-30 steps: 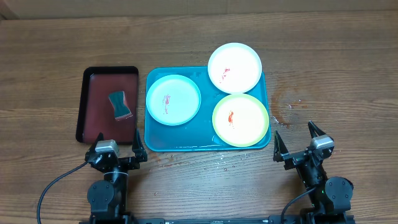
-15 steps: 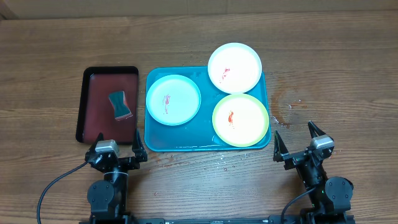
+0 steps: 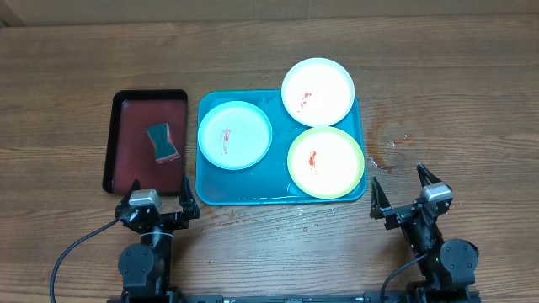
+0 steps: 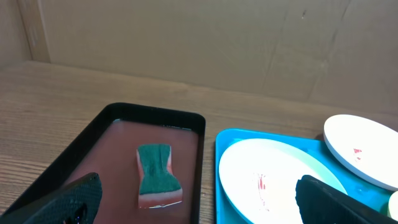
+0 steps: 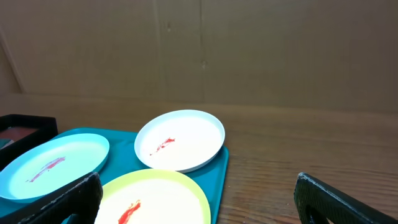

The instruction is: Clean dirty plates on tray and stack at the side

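The turquoise tray (image 3: 244, 187) lies mid-table and bears three dirty plates with red smears: a light blue one (image 3: 235, 135) at the left, a white one (image 3: 317, 92) overhanging the far right corner, and a yellow-green rimmed one (image 3: 326, 162) at the near right. My left gripper (image 3: 160, 187) stands open near the front edge, short of the black tray. My right gripper (image 3: 399, 178) stands open just right of the turquoise tray's near corner. Neither holds anything. The right wrist view shows the yellow-green plate (image 5: 155, 199) closest, with the white plate (image 5: 180, 140) behind it.
A black tray (image 3: 118, 143) with a dark red inside sits left of the turquoise tray. In it lies a green-topped sponge (image 3: 162, 141), seen ahead in the left wrist view as the sponge (image 4: 158, 174). Wet spots (image 3: 392, 143) mark the wood right of the turquoise tray.
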Robot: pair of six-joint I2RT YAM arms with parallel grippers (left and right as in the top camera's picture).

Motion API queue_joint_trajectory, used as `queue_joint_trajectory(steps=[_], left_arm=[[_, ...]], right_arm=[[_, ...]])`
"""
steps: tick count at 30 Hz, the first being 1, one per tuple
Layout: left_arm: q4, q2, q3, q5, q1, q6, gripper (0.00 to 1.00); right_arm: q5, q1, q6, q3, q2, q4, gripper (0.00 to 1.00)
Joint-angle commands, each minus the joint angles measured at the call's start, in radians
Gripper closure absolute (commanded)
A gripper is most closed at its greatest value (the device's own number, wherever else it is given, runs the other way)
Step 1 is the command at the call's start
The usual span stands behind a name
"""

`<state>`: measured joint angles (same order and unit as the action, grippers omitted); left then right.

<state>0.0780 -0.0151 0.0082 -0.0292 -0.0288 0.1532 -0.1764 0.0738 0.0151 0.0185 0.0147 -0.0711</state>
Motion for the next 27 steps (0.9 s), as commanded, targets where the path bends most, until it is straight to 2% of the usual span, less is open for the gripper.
queue_joint_trajectory(steps=[1,27], left_arm=[[-0.001,0.011,-0.003,0.011,-0.002,-0.016,0.0],[-0.003,0.011,-0.003,-0.005,-0.003,-0.019,0.0]], right_arm=[[0.0,0.005,0.008,-0.011,-0.012,0.006,0.0],[0.0,0.005,0.008,-0.011,-0.012,0.006,0.0]])
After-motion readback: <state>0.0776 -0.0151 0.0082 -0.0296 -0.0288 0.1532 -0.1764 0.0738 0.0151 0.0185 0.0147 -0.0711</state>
